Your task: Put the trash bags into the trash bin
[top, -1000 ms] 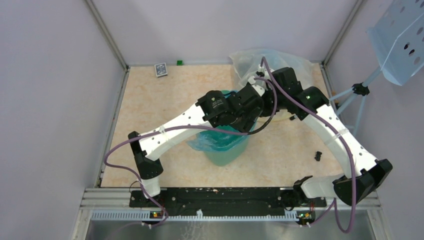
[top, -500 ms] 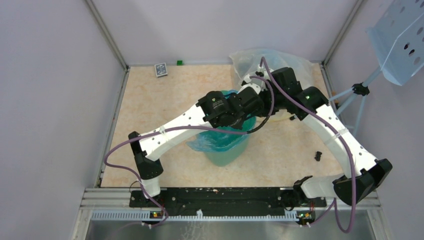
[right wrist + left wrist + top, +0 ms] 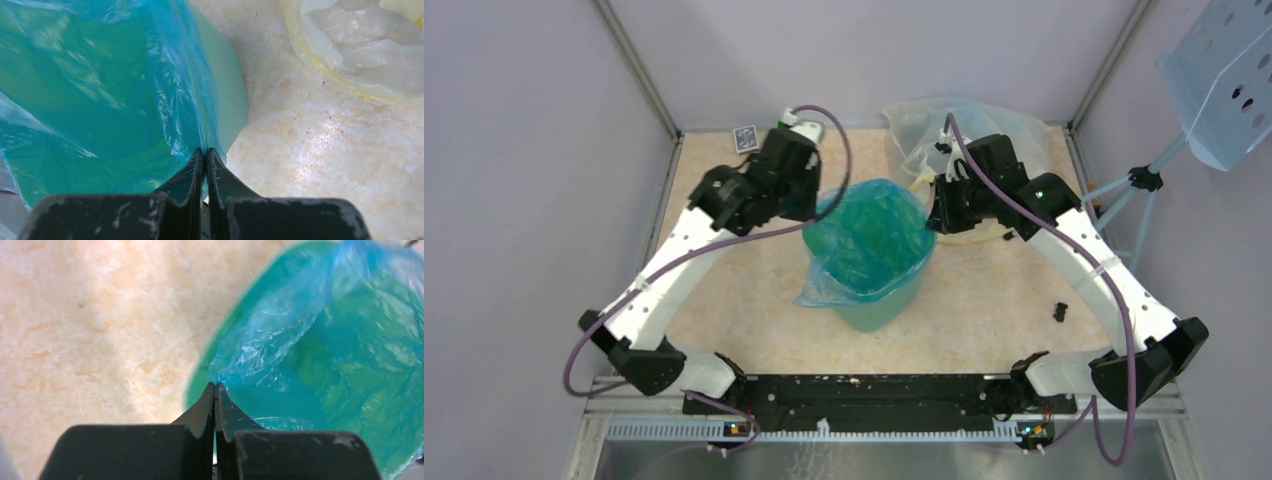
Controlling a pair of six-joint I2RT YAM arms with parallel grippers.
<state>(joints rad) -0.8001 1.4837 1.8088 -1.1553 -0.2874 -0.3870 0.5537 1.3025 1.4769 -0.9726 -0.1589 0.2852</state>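
Note:
The mint-green trash bin [image 3: 879,312] stands mid-table with a translucent blue trash bag [image 3: 869,235] spread across its mouth. One flap of the bag hangs over the bin's front-left side. My left gripper [image 3: 816,205] is at the bin's back-left rim. In the left wrist view the left gripper [image 3: 215,386] is shut on the bag's [image 3: 280,335] edge, just over the bin's rim [image 3: 196,382]. My right gripper [image 3: 931,215] is at the right rim. The right wrist view shows the right gripper [image 3: 205,150] shut on the bag's [image 3: 170,80] edge beside the bin's wall [image 3: 227,90].
A clear yellowish plastic bag [image 3: 944,125] lies at the back right, close behind the right wrist. A small card box [image 3: 745,139] and a green cube [image 3: 782,125] sit by the back wall. A small black part [image 3: 1060,311] lies at right. A perforated pale-blue panel [image 3: 1224,80] stands outside.
The left arm swung from above the bin to its back-left side, and its gripper closed on the bag's edge. The bag's mouth now lies stretched across the bin. The right arm held still.

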